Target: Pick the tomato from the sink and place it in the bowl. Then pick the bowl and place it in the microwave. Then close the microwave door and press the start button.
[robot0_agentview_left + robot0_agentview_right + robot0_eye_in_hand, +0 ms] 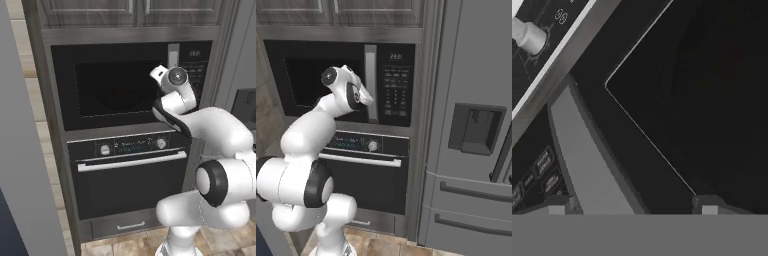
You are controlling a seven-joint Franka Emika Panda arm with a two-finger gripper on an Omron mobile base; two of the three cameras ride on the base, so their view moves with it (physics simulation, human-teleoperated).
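Observation:
The microwave door (pixel 115 90) is shut, flush with the black and steel microwave (pixel 391 55). Its dark window (pixel 712 90) hides what is inside. The vertical silver handle strip (pixel 371 82) runs beside the black keypad (pixel 395 90). My gripper (pixel 634 207) is open right in front of the door. Its two fingertips (pixel 559 205) stand wide apart, with the lower end of the handle strip (pixel 587 160) between them and nothing gripped. From the right base, the hand (pixel 362 95) sits just left of the handle. The tomato, the bowl and the sink are out of view.
Under the microwave is an oven (pixel 132 162) with knobs (pixel 529 36) and a horizontal bar handle (pixel 363 160). A grey fridge (pixel 471 130) stands to the right. Cabinet doors (pixel 135 10) are above, and a grey panel (pixel 20 150) is close on the left.

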